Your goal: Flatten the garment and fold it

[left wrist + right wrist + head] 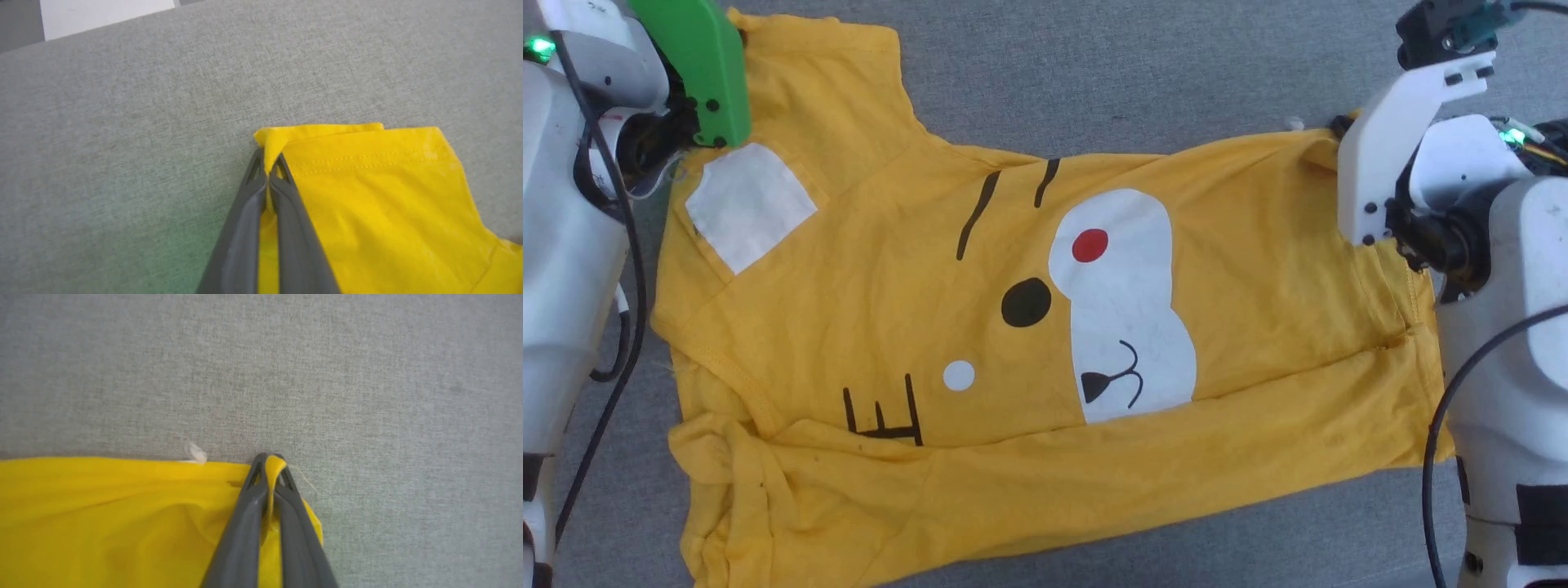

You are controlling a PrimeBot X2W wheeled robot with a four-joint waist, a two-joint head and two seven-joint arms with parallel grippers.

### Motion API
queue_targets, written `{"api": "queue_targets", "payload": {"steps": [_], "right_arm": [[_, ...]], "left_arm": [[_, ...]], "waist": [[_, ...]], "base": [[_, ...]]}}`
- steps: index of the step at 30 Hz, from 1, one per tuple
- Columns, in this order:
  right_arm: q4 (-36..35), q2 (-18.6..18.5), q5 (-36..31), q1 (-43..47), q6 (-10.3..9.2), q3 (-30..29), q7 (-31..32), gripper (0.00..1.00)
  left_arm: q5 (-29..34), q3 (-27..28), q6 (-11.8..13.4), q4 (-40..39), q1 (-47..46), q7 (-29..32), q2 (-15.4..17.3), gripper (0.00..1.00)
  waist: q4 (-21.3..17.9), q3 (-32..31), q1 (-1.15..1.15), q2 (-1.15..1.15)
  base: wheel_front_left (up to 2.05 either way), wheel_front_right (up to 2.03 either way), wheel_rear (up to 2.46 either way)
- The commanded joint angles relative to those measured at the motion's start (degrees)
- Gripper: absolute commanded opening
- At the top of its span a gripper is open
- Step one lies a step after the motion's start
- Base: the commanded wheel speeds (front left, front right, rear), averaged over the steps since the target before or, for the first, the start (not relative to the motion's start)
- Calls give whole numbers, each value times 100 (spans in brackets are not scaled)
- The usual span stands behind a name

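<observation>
The garment [915, 269], a bright yellow T-shirt with a cartoon face print, lies spread sideways on the grey cloth surface, its near long edge folded over. In the left wrist view my left gripper [269, 171] is shut on the garment's [367, 204] sleeve hem corner, with yellow cloth pinched between the dark fingers [245, 212]. In the right wrist view my right gripper [270, 467] is shut on the far hem corner of the garment [102, 514]. In the head view both sets of fingertips are mostly hidden behind the wrists.
Grey fabric surface [1143, 73] lies all around the shirt. A small pale scrap [195, 453] sits at the hem edge near my right gripper. White arm bodies and black cables [621, 269] flank both sides. A white panel [102, 14] lies beyond the far edge.
</observation>
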Motion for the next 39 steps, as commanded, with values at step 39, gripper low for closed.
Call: {"api": "queue_targets", "payload": {"steps": [39], "right_arm": [[61,-1438,774,3422,-8,380,-2411,0]], "left_arm": [[-1424,479,511,-2953,6731,-3589,-335,0]], "waist": [[1303,-2339,0,0]], "base": [[0,0,0]]}}
